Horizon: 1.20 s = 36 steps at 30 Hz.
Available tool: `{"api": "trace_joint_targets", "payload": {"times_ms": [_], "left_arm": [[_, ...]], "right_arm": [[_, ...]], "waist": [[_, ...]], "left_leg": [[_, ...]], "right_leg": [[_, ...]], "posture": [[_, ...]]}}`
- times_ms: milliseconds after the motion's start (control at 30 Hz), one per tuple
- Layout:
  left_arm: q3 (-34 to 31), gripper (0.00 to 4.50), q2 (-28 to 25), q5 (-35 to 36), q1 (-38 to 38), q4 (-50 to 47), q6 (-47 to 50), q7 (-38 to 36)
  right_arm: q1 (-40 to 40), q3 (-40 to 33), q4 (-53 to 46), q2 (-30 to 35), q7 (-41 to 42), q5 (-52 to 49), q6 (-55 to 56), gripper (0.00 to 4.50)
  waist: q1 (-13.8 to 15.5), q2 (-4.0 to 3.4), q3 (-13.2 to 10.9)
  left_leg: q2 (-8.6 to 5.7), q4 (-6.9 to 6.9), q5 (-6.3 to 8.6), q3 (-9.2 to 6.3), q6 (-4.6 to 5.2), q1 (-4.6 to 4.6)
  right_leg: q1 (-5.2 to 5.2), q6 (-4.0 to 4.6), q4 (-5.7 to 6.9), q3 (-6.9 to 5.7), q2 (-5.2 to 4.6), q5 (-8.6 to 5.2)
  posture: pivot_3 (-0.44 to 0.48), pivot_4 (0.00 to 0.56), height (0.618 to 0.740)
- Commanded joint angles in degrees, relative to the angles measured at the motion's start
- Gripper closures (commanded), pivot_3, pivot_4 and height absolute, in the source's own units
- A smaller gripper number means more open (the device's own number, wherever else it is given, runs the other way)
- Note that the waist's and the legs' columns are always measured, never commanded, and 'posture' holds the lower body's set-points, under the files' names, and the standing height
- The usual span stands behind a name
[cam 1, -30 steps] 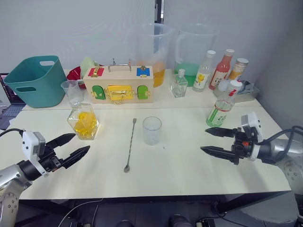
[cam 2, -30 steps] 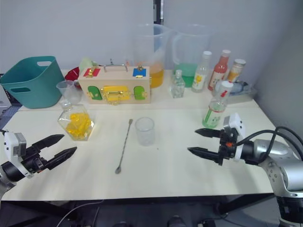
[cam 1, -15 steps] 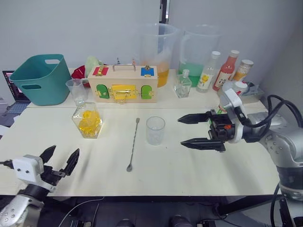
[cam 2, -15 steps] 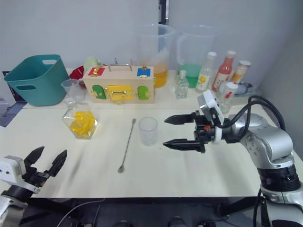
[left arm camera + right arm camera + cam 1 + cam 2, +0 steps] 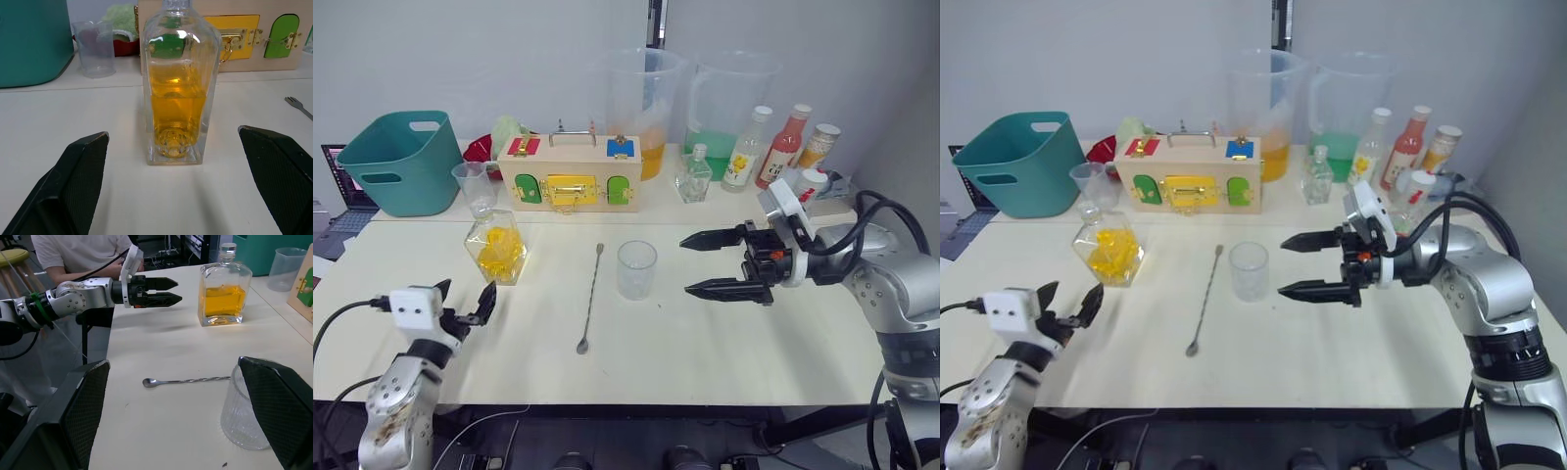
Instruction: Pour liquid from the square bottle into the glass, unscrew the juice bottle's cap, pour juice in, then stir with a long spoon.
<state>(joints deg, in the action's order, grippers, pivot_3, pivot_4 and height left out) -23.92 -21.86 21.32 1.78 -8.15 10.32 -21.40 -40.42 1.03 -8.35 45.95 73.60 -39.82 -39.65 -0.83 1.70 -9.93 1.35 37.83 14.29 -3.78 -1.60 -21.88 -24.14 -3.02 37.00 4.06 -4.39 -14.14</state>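
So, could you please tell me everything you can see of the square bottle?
The square bottle is clear faceted glass with a short narrow neck, standing upright on the table, roughly half full of yellow liquid. It stands in front of a small clear cup, to the left of the long spoon. Nothing grips it; the left gripper is aimed at it with fingers apart.

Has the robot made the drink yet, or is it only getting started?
Only getting started. The glass looks empty, and the square bottle stands untouched with its liquid inside. Right now the left gripper is open and lined up with that bottle, and the right gripper is open beside the glass. Both pours, the uncapping and stirring with the long spoon are left.
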Motion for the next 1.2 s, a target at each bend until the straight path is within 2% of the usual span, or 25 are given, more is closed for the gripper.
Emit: {"api": "trace_joint_targets", "payload": {"times_ms": [33,500,700,833,1067,1200], "left_arm": [[0.93,0.00,-1.32,-1.41,4.37,2.64,-0.46,1.10],[4.49,0.00,-0.74,-5.57,22.66,21.98,-5.07,4.21],[5.07,1.68,-0.90,-5.57,26.13,25.73,-6.24,3.66],[4.90,1.69,-1.82,-5.67,26.63,26.20,-6.13,3.47],[4.14,1.69,-4.07,-3.89,27.28,19.56,-2.78,2.21],[3.99,1.69,-5.83,-1.27,26.42,13.70,-3.01,-3.05]], "right_arm": [[-2.03,-1.14,-0.23,1.28,0.54,0.62,0.72,0.03],[-2.02,-2.92,-0.80,3.16,-0.87,0.86,0.32,0.03],[-1.71,-3.15,-1.94,2.90,-2.09,0.39,-0.27,0.00],[-1.35,-3.40,-2.70,2.61,-2.96,0.15,-0.60,0.00],[-2.12,-2.65,-1.75,2.26,-3.14,0.89,-0.09,0.00],[-2.59,-2.37,-1.28,1.84,-2.94,0.93,-0.21,0.00]], "waist": [[-0.11,0.00,0.00],[-0.02,0.01,0.00],[0.00,0.00,0.00],[0.01,0.00,0.00],[-0.09,0.03,-0.02],[-0.13,0.16,-0.09]], "left_leg": [[0.00,0.00,0.00,-0.01,0.00,-0.02],[-0.10,0.02,0.00,-0.14,0.00,-0.13],[-0.11,0.02,0.00,-0.16,0.00,-0.14],[-0.15,0.02,0.00,-0.18,0.00,-0.14],[-0.14,0.02,0.00,-0.21,0.00,-0.21],[-0.15,0.03,0.00,-0.27,0.00,-0.41]], "right_leg": [[-0.01,0.00,0.00,-0.01,0.00,0.00],[-0.04,-0.06,0.00,-0.06,-0.06,0.04],[-0.06,-0.07,0.01,-0.05,-0.06,0.04],[-0.05,-0.08,0.02,-0.06,-0.08,0.05],[-0.10,-0.08,0.02,-0.06,-0.07,0.05],[-0.28,-0.09,0.03,-0.09,-0.07,0.06]], "posture": [[0.000,0.150,0.731],[0.000,0.150,0.731],[0.000,0.150,0.731],[0.000,0.150,0.731],[0.000,0.150,0.731],[0.000,0.150,0.731]]}}
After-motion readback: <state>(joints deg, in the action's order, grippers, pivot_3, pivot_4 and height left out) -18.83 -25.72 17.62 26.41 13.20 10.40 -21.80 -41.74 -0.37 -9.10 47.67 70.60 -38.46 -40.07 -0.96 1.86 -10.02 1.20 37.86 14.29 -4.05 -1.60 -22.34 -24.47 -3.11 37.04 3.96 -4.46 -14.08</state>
